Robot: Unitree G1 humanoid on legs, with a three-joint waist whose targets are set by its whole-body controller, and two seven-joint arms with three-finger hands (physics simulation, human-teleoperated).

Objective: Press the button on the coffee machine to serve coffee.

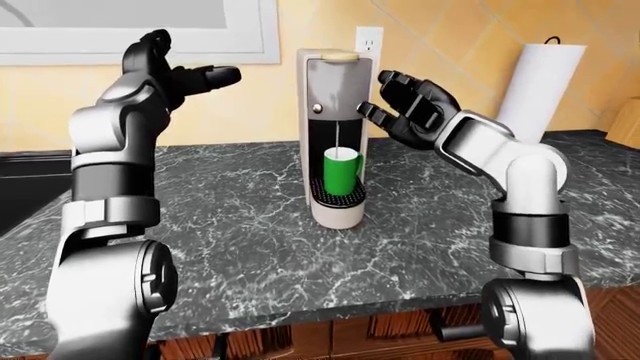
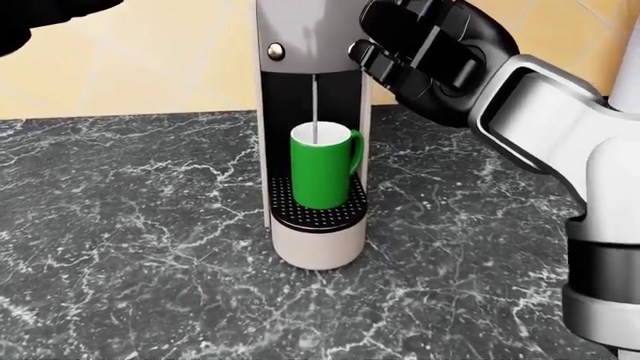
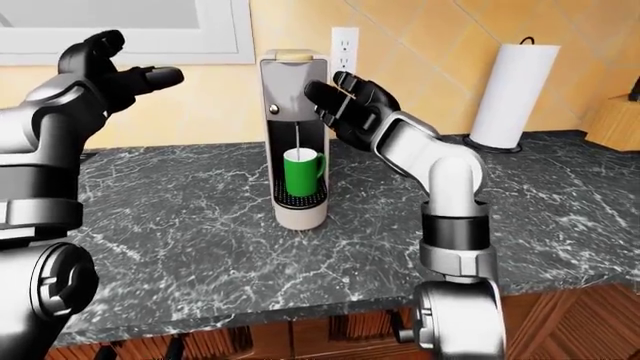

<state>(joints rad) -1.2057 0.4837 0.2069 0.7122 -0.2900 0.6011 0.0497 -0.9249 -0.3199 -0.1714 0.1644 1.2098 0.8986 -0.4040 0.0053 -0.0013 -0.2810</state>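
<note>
The grey coffee machine (image 2: 310, 30) stands upright on the dark marble counter (image 2: 130, 225). Its small round button (image 2: 275, 51) is at the upper left of its face. A green mug (image 2: 322, 169) sits on the perforated drip tray (image 2: 315, 214), and a thin stream (image 2: 314, 101) runs from the spout into it. My right hand (image 2: 385, 52) is open, fingers spread, just right of the machine's upper part; I cannot tell if it touches. My left hand (image 1: 190, 64) is raised and open, well left of the machine.
A white paper towel roll (image 1: 540, 90) stands on the counter at the right, near a wooden block (image 1: 628, 124). A wall outlet (image 1: 369, 37) shows behind the machine. A dark recess (image 1: 20, 187) lies at the left end of the counter.
</note>
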